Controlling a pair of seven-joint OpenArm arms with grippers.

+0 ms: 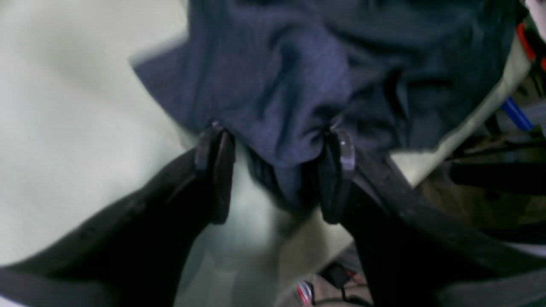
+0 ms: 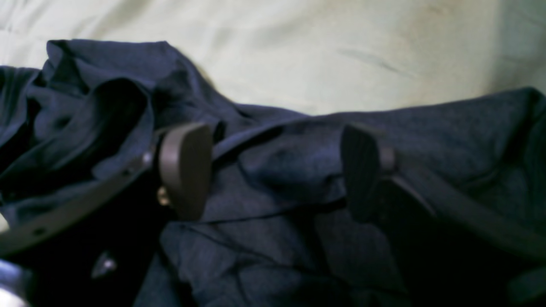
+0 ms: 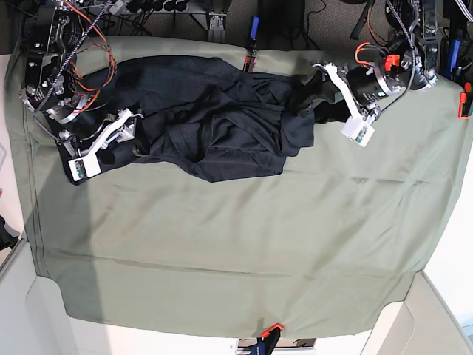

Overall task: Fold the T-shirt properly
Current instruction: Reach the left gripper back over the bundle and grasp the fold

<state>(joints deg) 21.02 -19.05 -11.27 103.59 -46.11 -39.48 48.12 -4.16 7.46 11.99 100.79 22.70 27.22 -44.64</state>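
Crumpled dark T-shirt (image 3: 214, 122) heaped along far edge of green table cloth (image 3: 236, 251). Left gripper (image 1: 275, 140) part open around bunched fold of shirt. Right gripper (image 2: 277, 166) spread wide over fabric, grasping nothing. No legible writing anywhere.

No words or numbers can be read here. Each arm has a small white sticker (image 3: 358, 131) with green marks near its tip, like the other sticker (image 3: 80, 167), but the marks are too tiny to read.
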